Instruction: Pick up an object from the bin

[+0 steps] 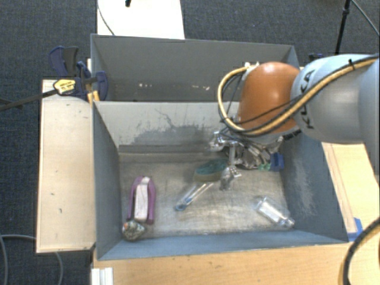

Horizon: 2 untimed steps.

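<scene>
Off the walls (pixel 107 159), tool (pixel 228 177) hangs beside teal object (pixel 206 171).

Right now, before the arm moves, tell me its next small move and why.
Probably ease the gripper slightly toward the view's left and down onto the teal object. It lies right beside the gripper, nearer than the clear tube lower in the view or the purple item far to the view's left.

Teal thing (pixel 206 171) (partly behind tool (pixel 230 177))
</scene>
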### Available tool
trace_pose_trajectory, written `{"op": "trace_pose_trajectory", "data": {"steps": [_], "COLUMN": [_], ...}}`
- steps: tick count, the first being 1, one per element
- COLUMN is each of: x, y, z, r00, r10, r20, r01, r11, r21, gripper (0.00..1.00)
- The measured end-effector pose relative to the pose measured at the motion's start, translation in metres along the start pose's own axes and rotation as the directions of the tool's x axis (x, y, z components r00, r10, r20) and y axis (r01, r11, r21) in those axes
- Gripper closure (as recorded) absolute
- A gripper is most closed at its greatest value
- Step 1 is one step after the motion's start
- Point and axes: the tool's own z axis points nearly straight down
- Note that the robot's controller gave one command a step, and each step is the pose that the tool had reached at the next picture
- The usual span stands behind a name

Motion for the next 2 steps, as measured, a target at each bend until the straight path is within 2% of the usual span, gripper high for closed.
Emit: {"op": "trace_pose_trajectory", "data": {"steps": [1, 2], "x": [0.000, 0.000], "y": [0.000, 0.003], "z": [-0.002, -0.121], "r00": [1.000, 0.999], "r10": [0.003, 0.047], "r20": [-0.001, 0.007], "r01": [-0.003, -0.047], "r11": [1.000, 0.999], "r21": [-0.001, 0.001], "gripper": [1.00, 1.00]}}
